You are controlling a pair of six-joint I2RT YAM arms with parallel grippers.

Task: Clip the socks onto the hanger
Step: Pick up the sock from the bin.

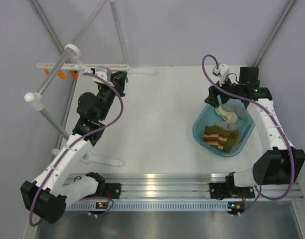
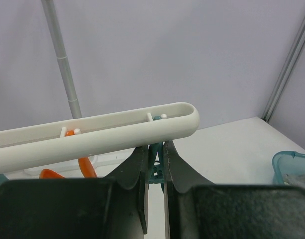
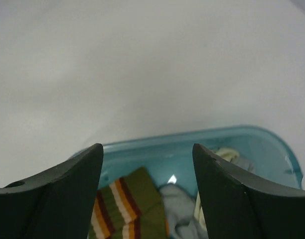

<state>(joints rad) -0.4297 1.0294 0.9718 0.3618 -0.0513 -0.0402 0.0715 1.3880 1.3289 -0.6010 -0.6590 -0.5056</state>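
Note:
The hanger [image 1: 95, 66] is a thin white bar at the back left, with orange clips [image 1: 60, 74] dangling from it. In the left wrist view the hanger [image 2: 117, 130] runs across just above my fingers. My left gripper [image 2: 155, 149] is shut on a teal clip [image 2: 155, 160] under the bar's rounded end; it also shows in the top view [image 1: 120, 80]. An olive striped sock [image 1: 220, 137] lies in a teal basin [image 1: 197, 130]. My right gripper [image 1: 220, 103] is open and empty above the basin's far side. In the right wrist view the sock [image 3: 125, 201] lies below my open right gripper [image 3: 147, 149].
Thick grey-white poles with round end caps [image 1: 70, 48] [image 1: 32, 97] stand at the left, close to the hanger. The basin [image 3: 192, 135] also holds a grey sock [image 3: 180, 209] and a cream one [image 3: 226, 153]. A white foot of the pole stand lies on the table near the left arm.

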